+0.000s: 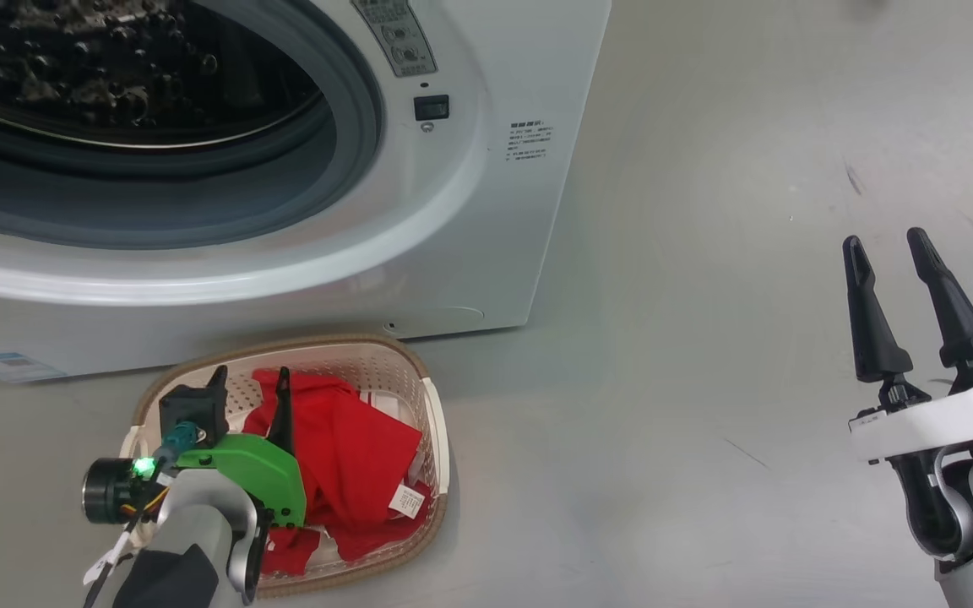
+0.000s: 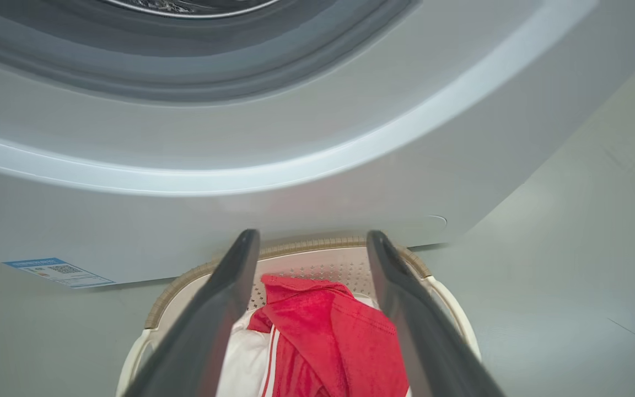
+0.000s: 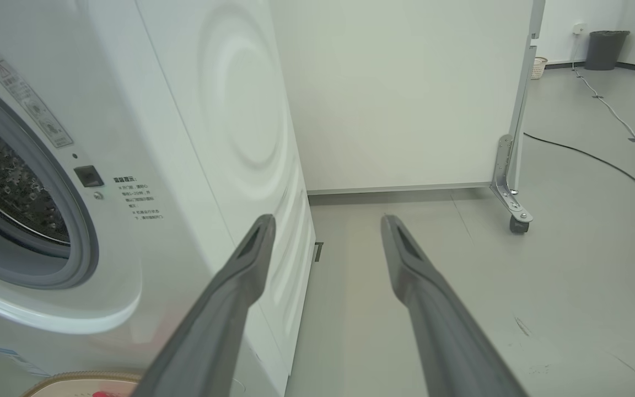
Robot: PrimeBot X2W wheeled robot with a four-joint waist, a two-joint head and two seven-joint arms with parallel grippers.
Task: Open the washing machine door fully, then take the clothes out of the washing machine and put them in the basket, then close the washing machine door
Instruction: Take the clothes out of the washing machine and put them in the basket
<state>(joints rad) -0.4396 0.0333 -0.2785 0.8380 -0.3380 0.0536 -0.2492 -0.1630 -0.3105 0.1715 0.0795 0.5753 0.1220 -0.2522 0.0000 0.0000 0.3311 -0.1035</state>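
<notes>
The white washing machine [image 1: 486,211] fills the upper left of the head view, its steel drum [image 1: 115,76] uncovered and showing no red fabric. The washing machine door is out of view. On the floor in front stands the cream basket [image 1: 434,422] with the red clothes [image 1: 351,456] piled in it, a white label showing. My left gripper [image 1: 252,376] hangs open just over the basket, holding nothing. In the left wrist view it [image 2: 312,236] frames the clothes [image 2: 323,331] and the basket rim [image 2: 295,247]. My right gripper [image 1: 883,239] is open and empty, off to the right above the floor.
In the right wrist view the gripper [image 3: 328,220] points past the machine's side [image 3: 229,138] at a white panel [image 3: 405,94] on a caster [image 3: 517,223]. A cable [image 3: 587,157] crosses the floor and a grey bin [image 3: 604,49] stands far back. Bare floor [image 1: 706,422] lies right of the basket.
</notes>
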